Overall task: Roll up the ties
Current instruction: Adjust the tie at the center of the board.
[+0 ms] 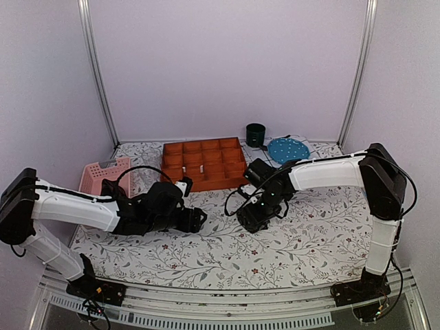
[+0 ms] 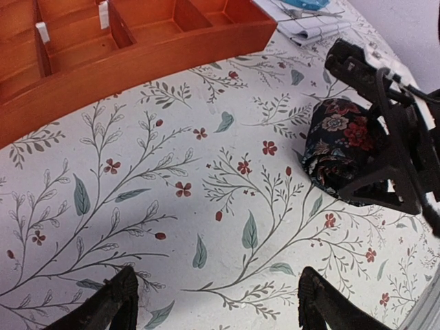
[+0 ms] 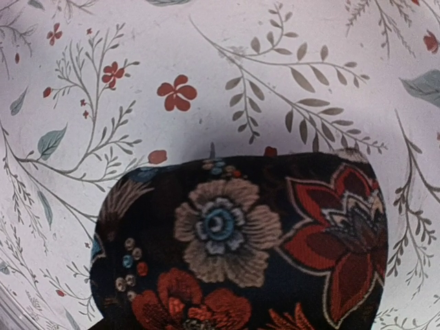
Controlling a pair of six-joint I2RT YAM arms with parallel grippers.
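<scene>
A tie of dark fabric with red and pale flowers is rolled into a short, thick bundle lying on the floral tablecloth. It fills the lower half of the right wrist view. My right gripper is open around this roll, and its black fingers frame the roll in the left wrist view. My left gripper is open and empty just above the cloth. It is a short way left of the roll and points toward it, and it shows in the top view. No other tie is in view.
An orange wooden tray with several compartments stands behind the grippers, and its front wall is close to the left gripper. A pink basket is at the back left. A dark cup and a blue dish are at the back right.
</scene>
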